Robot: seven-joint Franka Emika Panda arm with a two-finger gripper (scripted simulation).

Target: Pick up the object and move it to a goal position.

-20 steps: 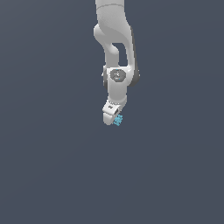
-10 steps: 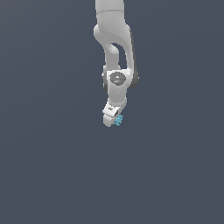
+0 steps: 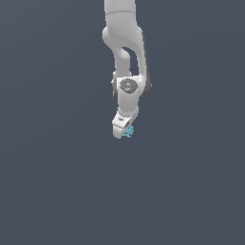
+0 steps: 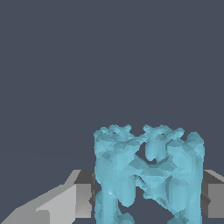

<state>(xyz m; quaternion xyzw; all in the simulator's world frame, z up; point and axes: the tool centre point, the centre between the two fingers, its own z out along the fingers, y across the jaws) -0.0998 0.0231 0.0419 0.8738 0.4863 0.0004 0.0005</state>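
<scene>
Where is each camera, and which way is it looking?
Exterior view: it sits off the arm and takes in the whole white arm, the gripper and the tiny cyan object at its tip; exactly where it stands cannot be told.
Wrist view: it sits on the wrist and looks along the gripper at the object, close up, between two grey fingers.
Both views share the gripper and the cyan object; everything behind is plain dark grey.
</scene>
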